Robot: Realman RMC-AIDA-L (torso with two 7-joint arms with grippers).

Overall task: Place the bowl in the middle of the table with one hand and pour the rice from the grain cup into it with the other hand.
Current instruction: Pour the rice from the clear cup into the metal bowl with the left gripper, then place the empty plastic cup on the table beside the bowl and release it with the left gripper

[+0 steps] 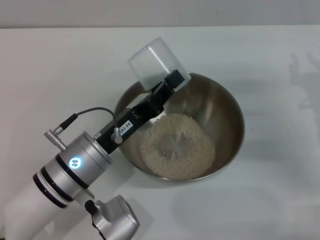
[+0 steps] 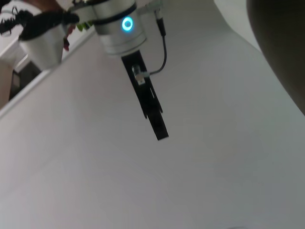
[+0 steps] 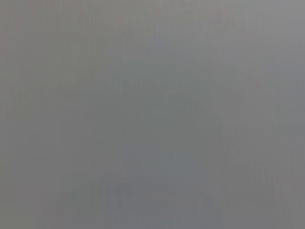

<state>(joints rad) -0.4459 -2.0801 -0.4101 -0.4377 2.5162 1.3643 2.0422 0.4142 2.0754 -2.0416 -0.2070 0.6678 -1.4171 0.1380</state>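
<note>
On the table, head view, left to right:
left arm: silver wrist with a lit blue ring enters from 7 o'clock and reaches toward 1 o'clock, a grey cable looping off its side.
left gripper (image 1: 167,82): black fingers clamped on the grain cup, over the bowl's rim at about 11 o'clock.
grain cup (image 1: 154,62): clear plastic, tipped over with its base pointing up toward 11 o'clock and its mouth facing the bowl; looks empty.
bowl (image 1: 227,117): large steel bowl near the middle of the table, upright, rim shiny.
rice (image 1: 177,145): pale heap on the bowl's floor, ring-shaped with a shallow dip at its centre.
table (image 1: 60,70): plain white matte top; soft shadow under the bowl toward 5 o'clock, faint grey blotches at 2 o'clock.
room: pale grey strip of wall beyond the table's far edge at 12 o'clock.
left wrist view: same white surface fills most of it; a wrist with a blue ring and a black finger shows at 11 o'clock, dark clutter beyond the table edge.
right gripper: visible only in the left wrist view; right wrist view is flat grey, nothing to tell.
</note>
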